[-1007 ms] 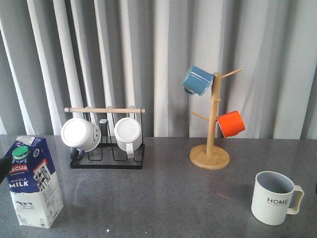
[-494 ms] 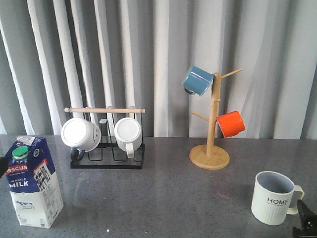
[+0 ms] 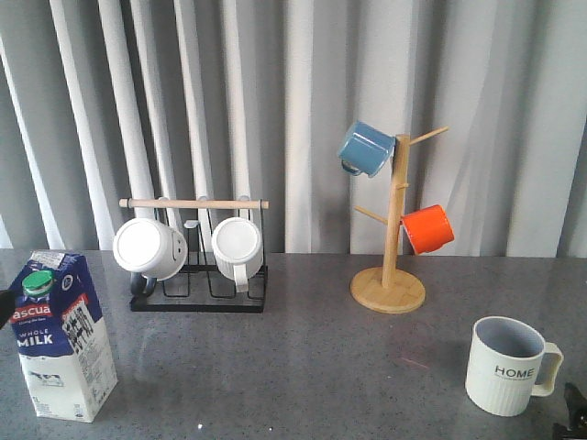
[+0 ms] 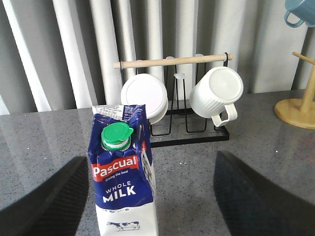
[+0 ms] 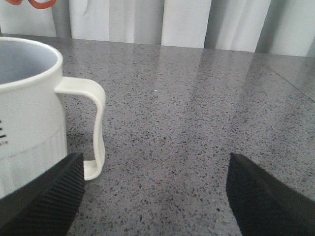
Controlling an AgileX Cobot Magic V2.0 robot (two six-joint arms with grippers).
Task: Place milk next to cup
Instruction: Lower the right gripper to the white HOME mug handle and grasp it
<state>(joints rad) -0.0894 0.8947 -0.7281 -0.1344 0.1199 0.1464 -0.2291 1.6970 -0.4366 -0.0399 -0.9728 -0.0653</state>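
The milk carton (image 4: 123,172) stands upright on the grey speckled tabletop (image 3: 312,367), ahead of the left tool (image 4: 147,196) and offset toward one of its fingers rather than centred in the gap. The left tool is spread wide and grips nothing.

**Hazards**
- If the left tool is closed without recentring, the nearer finger may strike one carton wall first, and the tall, narrow gable-top body may be tipped or twisted.
- The carton is coated paperboard. Its flat walls may be dented by excess force, or may slip under too little.
- The polished stone-like tabletop appears to offer little friction, so a pushed carton is likely to slide.
- During transfer, the wire rack (image 3: 197,293) with its two white mugs and the wooden mug tree (image 3: 389,291) may be clipped if the path runs too far back.

The HOME cup (image 3: 507,367) stands well apart from the carton, just beside one finger of the right tool (image 5: 152,196), which is also wide open and empty. The cup is a glazed, ribbed ceramic cylinder with a loop handle; it may be knocked by that finger or by the arriving carton.
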